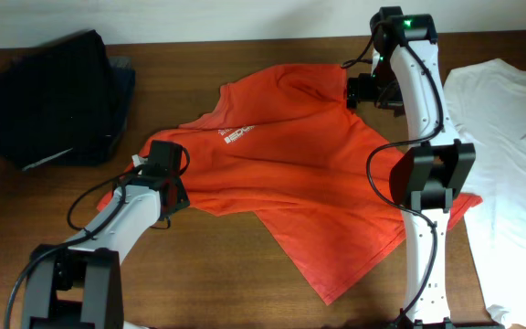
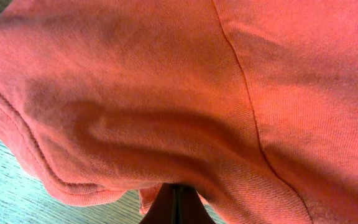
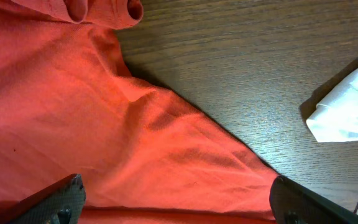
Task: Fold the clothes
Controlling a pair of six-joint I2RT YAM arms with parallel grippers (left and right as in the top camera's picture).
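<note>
The clothes, a red-orange T-shirt [image 1: 309, 164] with a small white chest logo [image 1: 236, 134], lie spread and creased across the middle of the table. My left gripper [image 1: 173, 187] sits at the shirt's left edge. In the left wrist view its jaws are shut [image 2: 176, 205] with a fold of the red fabric [image 2: 185, 112] pinched between them. My right gripper [image 1: 363, 91] hovers over the shirt's far right part. Its fingers [image 3: 61, 199] stand wide apart over the red cloth [image 3: 104, 124], with nothing between them.
A pile of black and navy garments [image 1: 57, 96] lies at the far left corner. A white shirt [image 1: 510, 146] covers the table's right side, and its corner [image 3: 347, 115] shows near my right gripper. Bare wood [image 1: 226, 265] runs along the front.
</note>
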